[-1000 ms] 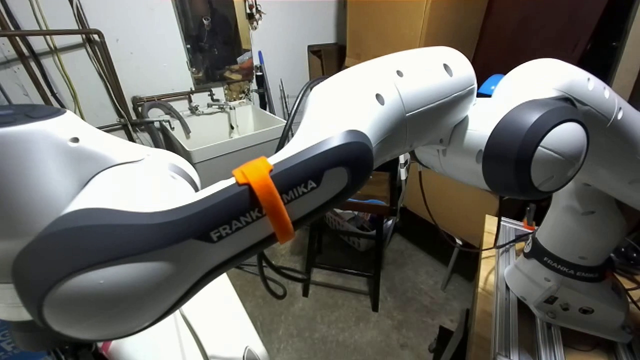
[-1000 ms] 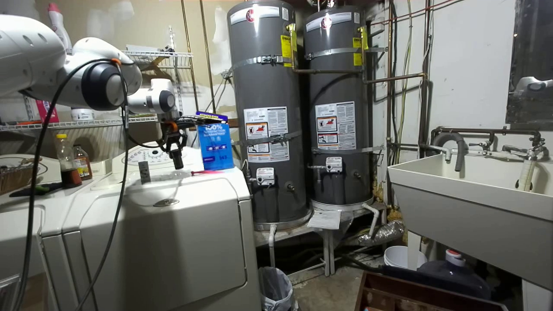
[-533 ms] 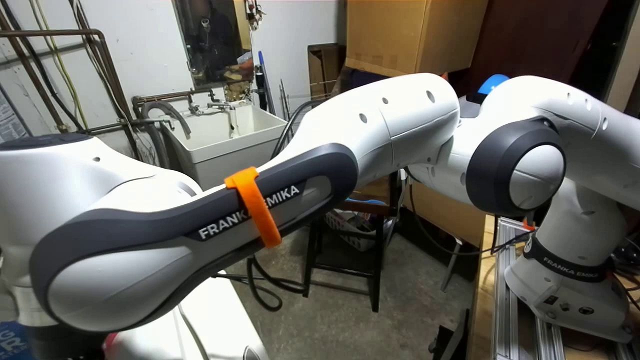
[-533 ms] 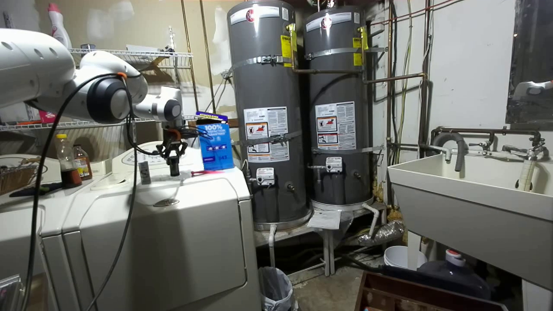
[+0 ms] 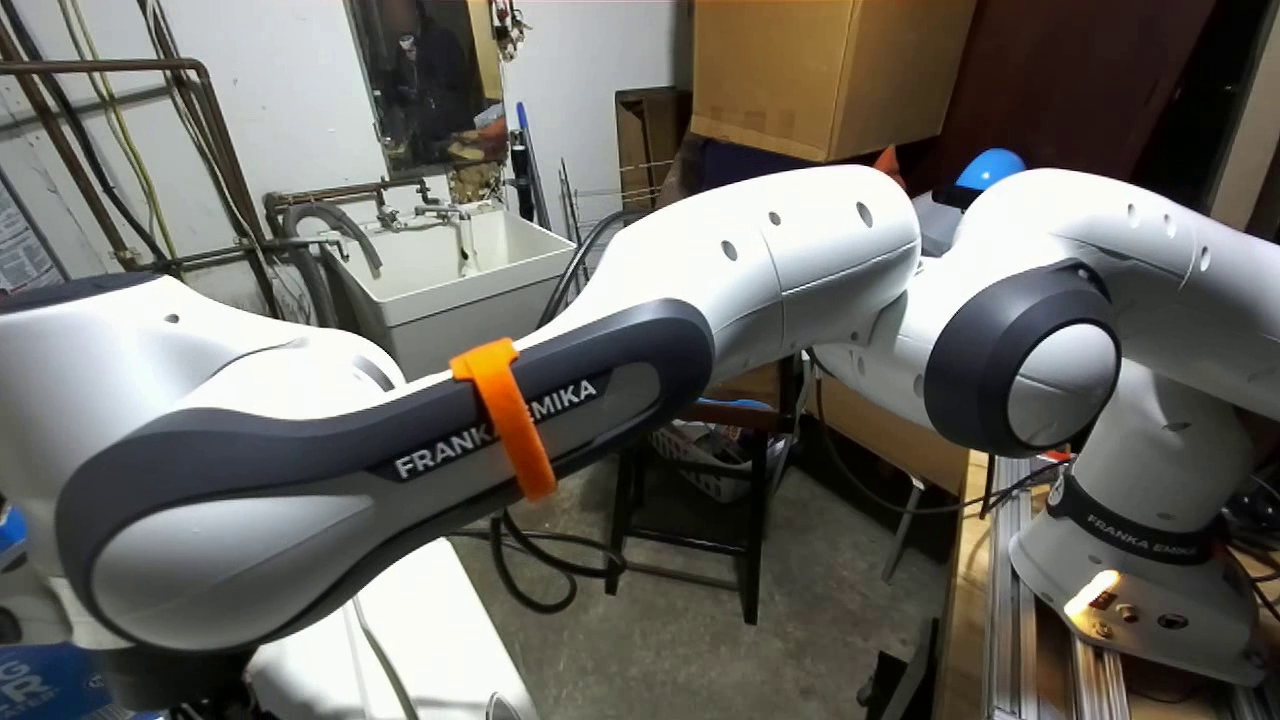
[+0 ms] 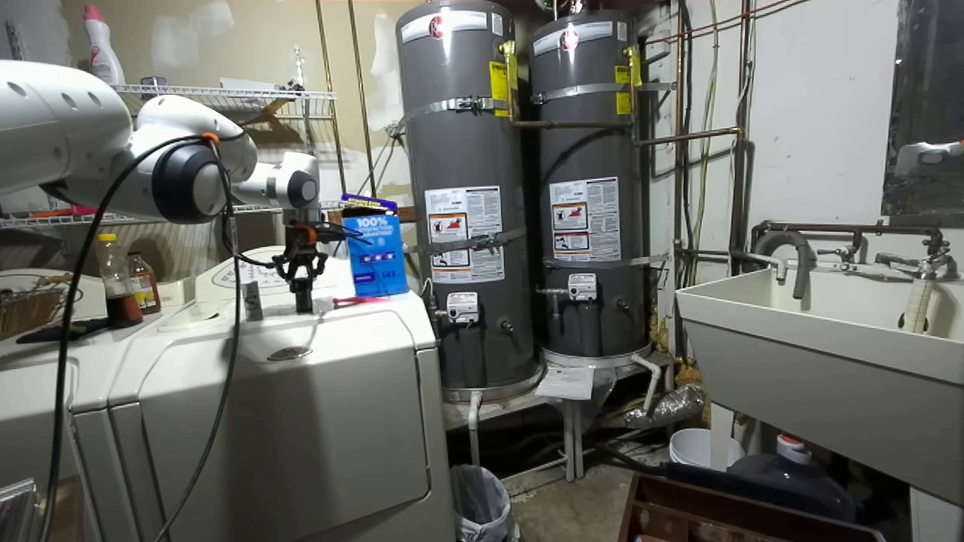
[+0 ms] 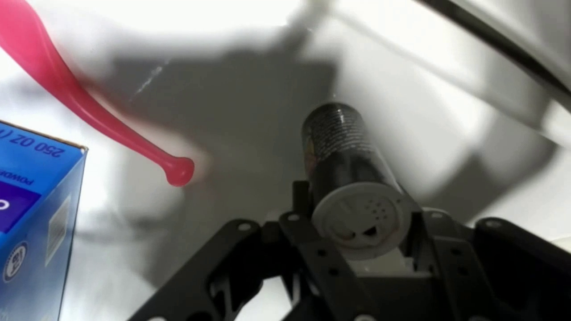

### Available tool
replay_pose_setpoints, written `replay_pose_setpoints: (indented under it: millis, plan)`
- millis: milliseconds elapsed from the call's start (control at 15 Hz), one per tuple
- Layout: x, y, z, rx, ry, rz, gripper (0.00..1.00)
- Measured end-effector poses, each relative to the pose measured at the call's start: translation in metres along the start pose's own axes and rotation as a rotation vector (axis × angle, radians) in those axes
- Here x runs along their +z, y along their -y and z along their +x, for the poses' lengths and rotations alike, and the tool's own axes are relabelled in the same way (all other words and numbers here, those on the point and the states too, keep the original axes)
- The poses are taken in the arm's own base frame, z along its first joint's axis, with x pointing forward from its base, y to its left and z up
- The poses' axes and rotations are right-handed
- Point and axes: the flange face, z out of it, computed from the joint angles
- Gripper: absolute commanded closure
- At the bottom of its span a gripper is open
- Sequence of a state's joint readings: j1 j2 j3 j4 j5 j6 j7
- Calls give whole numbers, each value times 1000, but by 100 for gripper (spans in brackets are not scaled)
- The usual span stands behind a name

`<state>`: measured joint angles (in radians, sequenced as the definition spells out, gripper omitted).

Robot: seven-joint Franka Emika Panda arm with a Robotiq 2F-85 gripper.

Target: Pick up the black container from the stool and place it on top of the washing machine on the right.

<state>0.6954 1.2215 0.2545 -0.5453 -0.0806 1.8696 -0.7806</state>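
Note:
The black container [image 7: 337, 133] is a small dark cylinder with a pale shaker lid. In the wrist view my gripper [image 7: 360, 216] has its two fingers close against the container's sides at the lid end. In an exterior view the gripper [image 6: 303, 282] points down, with the black container [image 6: 303, 302] upright below it, over the top of the right washing machine [image 6: 271, 429]. I cannot tell whether its bottom touches the surface. The dark stool [image 5: 754, 560] stands on the floor behind the arm in an exterior view. The gripper is mostly cut off there.
A blue detergent box [image 6: 376, 256] stands close to the gripper. A pink handled item [image 7: 102, 116] lies beside it. A small grey canister [image 6: 251, 301] stands on the machine. Bottles [image 6: 143, 282] are farther left. A black cable [image 6: 226, 316] hangs in front.
My gripper has moved down with the black container towards the machine top, mostly in the first half second, and only slightly since. A light now glows on the robot's base.

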Motion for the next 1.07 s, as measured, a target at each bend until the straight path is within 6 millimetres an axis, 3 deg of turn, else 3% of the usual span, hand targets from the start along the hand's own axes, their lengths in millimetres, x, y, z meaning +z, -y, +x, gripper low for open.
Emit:
replay_pose_setpoints:
  millis: [400, 1067]
  plan:
    - [-3, 5, -5, -9, 99, 8, 80]
    - [-12, -7, -4, -20, 99, -113, 80]
